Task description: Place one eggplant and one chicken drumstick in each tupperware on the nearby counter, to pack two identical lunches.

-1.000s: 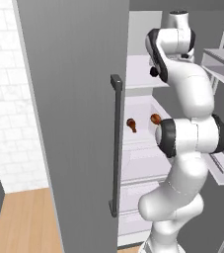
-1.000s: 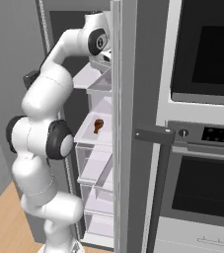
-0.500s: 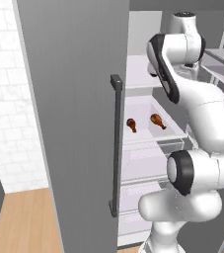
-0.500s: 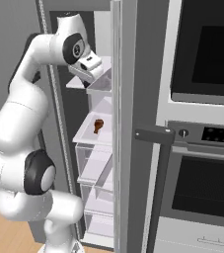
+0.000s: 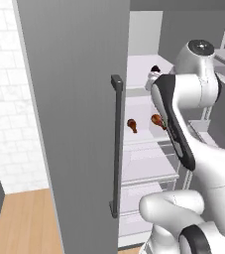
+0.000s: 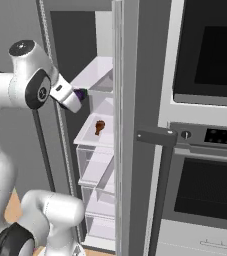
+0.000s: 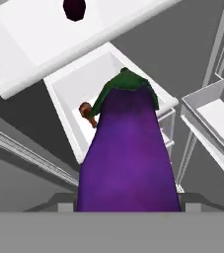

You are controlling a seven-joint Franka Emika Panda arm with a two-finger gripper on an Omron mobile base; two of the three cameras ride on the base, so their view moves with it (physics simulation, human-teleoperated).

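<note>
Eggplant in the grip: a glossy, deep purple eggplant point(image 7: 127, 158) with a green cap runs lengthwise out from the hand, tapering toward the stem; in the hand view it covers the fingertips. From the right base view only its dark purple tip point(image 6: 80, 93) pokes past the gripper.
Gripper: the gripper point(image 6: 75, 100) is clamped on that eggplant, jaws held apart by its body; the fingers themselves are hidden behind the vegetable.
Second eggplant: one small, dark oval eggplant point(image 7: 74, 8) lies on the smooth white upper fridge shelf point(image 7: 29, 44), cut off slightly by the top edge of the hand view; a dark spot on the same shelf point(image 5: 155, 68) shows in the left base view, half behind the arm.
Chicken drumsticks: two reddish-brown, club-shaped pieces on the lower white shelf point(image 5: 143, 136), well below the gripper. One drumstick point(image 5: 132, 124) is fully seen; the other drumstick point(image 5: 157, 120) is partly covered by the arm.
Count: two eggplants, two drumsticks.
Fridge: matte grey door point(image 5: 69, 124) with a dark bar handle point(image 5: 116, 149), standing open; translucent clear drawers point(image 6: 97, 170) stacked under the shelves.
Ovens: two dark glass-fronted ovens point(image 6: 210, 135) with a metallic control strip, right of the fridge.
Hard to tell: which drumstick shows in the hand view.
</note>
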